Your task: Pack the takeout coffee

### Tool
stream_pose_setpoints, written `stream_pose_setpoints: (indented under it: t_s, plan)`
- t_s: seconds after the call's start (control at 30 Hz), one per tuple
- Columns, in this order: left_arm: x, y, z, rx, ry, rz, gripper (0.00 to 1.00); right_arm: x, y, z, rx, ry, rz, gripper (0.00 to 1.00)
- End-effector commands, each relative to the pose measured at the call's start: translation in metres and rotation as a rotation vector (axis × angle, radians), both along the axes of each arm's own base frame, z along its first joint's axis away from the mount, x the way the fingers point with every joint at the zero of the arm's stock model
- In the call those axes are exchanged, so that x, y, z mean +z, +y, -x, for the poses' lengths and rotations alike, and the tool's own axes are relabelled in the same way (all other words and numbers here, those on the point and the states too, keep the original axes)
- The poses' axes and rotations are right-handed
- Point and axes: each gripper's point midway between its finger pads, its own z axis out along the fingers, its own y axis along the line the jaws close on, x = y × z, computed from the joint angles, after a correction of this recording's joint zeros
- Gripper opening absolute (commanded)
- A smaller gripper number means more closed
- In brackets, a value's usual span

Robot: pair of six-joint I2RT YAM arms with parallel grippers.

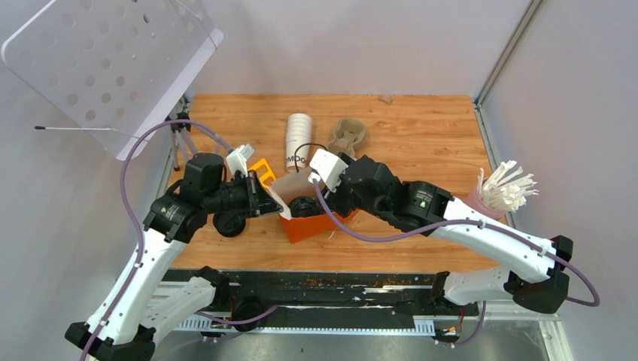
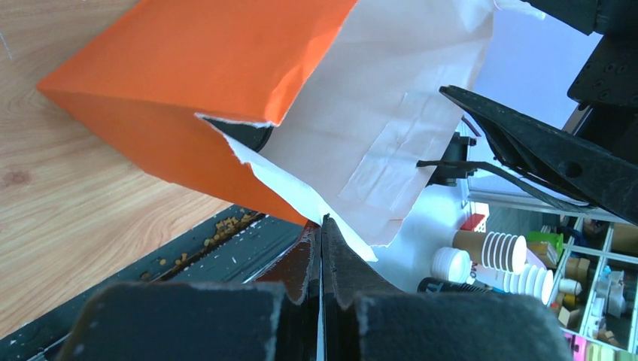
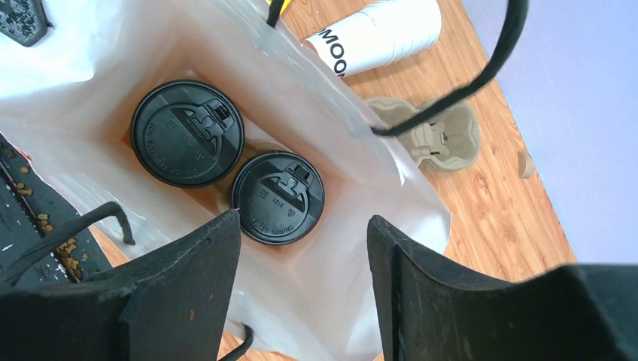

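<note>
An orange paper bag (image 1: 314,224) with a white inside stands open at the table's middle front. In the right wrist view two takeout coffee cups stand side by side on its bottom, only their black lids showing: one (image 3: 187,133) further in, one (image 3: 277,198) just ahead of my fingers. My right gripper (image 3: 305,226) hangs open over the bag's mouth (image 3: 301,83), holding nothing. My left gripper (image 2: 322,226) is shut on the bag's torn white rim (image 2: 301,192), at the bag's left side (image 1: 269,197).
A stack of lidless white cups (image 1: 299,139) lies on its side behind the bag, next to a brown pulp cup carrier (image 1: 348,135). A pink holder of white sticks (image 1: 505,192) stands at the right edge. A perforated white panel (image 1: 105,60) leans at the back left.
</note>
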Motion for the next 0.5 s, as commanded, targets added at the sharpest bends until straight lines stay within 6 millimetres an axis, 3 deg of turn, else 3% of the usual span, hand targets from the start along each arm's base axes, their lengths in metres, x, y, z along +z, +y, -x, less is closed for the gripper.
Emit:
stream_pose_setpoints:
  t_s: [0.0, 0.27, 0.47]
  plan:
    - [0.018, -0.002, -0.002, 0.002, -0.037, 0.026, 0.0, 0.025, 0.001, -0.003, -0.022, -0.038, -0.072, 0.63]
    - [0.016, 0.0, -0.005, 0.012, -0.024, 0.001, 0.03, 0.035, 0.002, -0.007, -0.038, -0.057, -0.094, 0.66]
    - [0.02, 0.001, -0.007, 0.018, -0.038, -0.01, 0.09, 0.062, 0.012, -0.013, -0.039, -0.092, -0.164, 0.7]
